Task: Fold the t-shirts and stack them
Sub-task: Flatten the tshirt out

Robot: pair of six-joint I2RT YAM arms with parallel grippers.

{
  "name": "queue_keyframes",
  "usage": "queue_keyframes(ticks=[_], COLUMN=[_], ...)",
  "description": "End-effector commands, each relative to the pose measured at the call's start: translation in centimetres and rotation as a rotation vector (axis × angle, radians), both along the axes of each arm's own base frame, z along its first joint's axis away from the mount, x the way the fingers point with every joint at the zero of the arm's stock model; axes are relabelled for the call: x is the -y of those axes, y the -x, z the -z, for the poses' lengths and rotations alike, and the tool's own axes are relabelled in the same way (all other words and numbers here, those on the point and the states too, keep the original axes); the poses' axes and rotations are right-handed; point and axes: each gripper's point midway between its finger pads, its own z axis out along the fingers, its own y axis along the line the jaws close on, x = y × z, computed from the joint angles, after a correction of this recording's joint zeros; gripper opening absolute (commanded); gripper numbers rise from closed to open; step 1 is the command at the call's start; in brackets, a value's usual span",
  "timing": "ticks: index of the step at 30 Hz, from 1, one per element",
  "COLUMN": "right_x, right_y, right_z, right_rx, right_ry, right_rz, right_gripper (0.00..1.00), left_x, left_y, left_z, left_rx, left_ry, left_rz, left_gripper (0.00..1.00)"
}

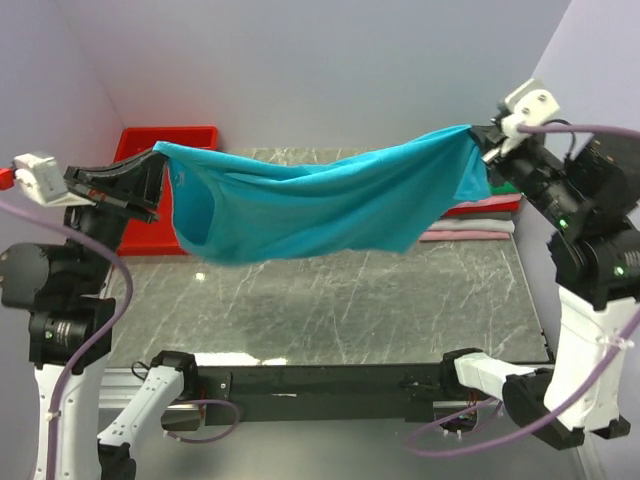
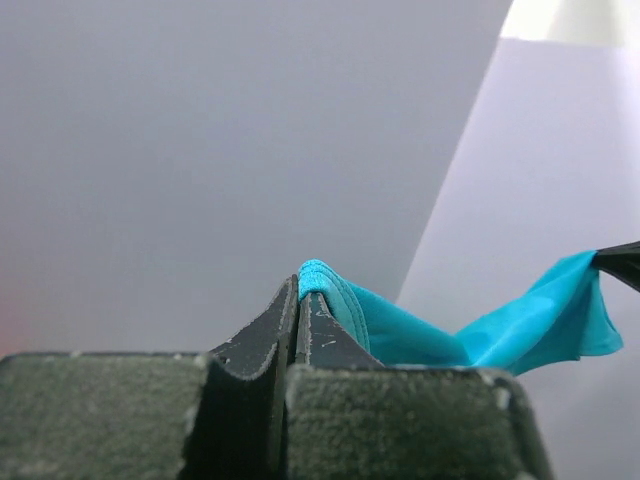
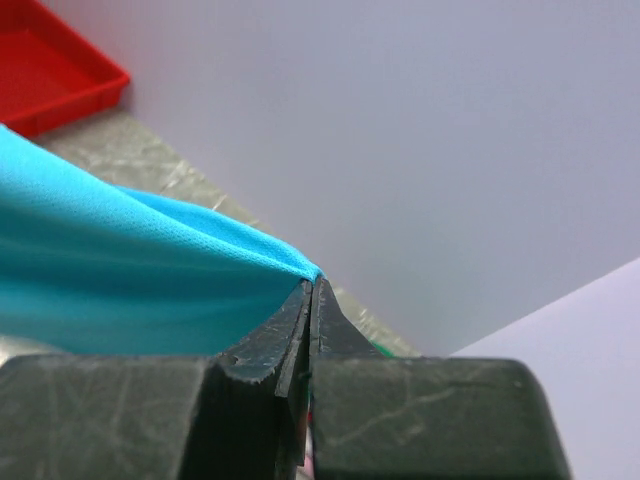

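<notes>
From above, the hanging teal t-shirt (image 1: 320,205) covers part of the red tray (image 1: 185,140) in the upper left and most of the folded stack (image 1: 470,228) at the right; how many shirts lie there I cannot tell. In the left wrist view only 1 dark tip of the right gripper (image 2: 622,262) shows, cut by the right edge. In the right wrist view the shirt leaves the frame at the left.

Plain matte panels in pale lavender-grey enclose the work area on three sides: a back wall (image 1: 330,70), a left wall (image 1: 35,90) and a right wall (image 1: 600,60), meeting at straight corners. The surface (image 1: 330,300) is grey and stone-patterned, with white veining and a slight sheen. Lighting is even and diffuse. In the left wrist view, the right wall reads lighter than the back wall.
</notes>
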Motion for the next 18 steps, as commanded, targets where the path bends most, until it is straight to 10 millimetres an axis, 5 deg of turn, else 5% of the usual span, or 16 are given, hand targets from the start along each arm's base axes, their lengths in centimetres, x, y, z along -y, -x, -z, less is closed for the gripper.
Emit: queue_keyframes(ticks=[1, 5, 8, 11, 12, 16, 18], right_x=[1.0, 1.0, 0.5, -0.2, -0.4, -2.4, -3.6], right_y=[3.1, 0.8, -2.9, -7.9, -9.3, -15.8, -19.0], right_z=[-4.0, -1.8, 2.0, 6.9, 8.2, 14.4, 19.0], right_rx=[0.132, 0.084, 0.003, -0.11, -0.141, -0.31, -0.43], right_ry=[-0.053, -0.045, -0.028, -0.006, 0.001, 0.014, 0.032], right_rz=[0.03, 0.054, 0.063, 0.073, 0.077, 0.044, 0.042], right_gripper=[0.0, 0.0, 0.0, 0.0, 0.0, 0.02, 0.44], left_x=[0.8, 0.9, 1.2, 1.2, 1.4, 1.2, 1.2], left_y=[3.2, 0.5, -4.2, -10.2, -13.1, -20.0, -23.4], left_z=[-3.6, -1.6, 3.0, 10.6, 15.0, 26.5, 31.9], left_rx=[0.121, 0.037, -0.109, -0.326, -0.436, -0.724, -0.868], left_ry=[0.022, 0.04, 0.064, 0.097, 0.109, 0.143, 0.137], left_rz=[0.08, 0.075, 0.059, 0.014, -0.001, -0.066, -0.085], left_gripper=[0.01, 0.01, 0.01, 0.01, 0.0, 0.02, 0.17])
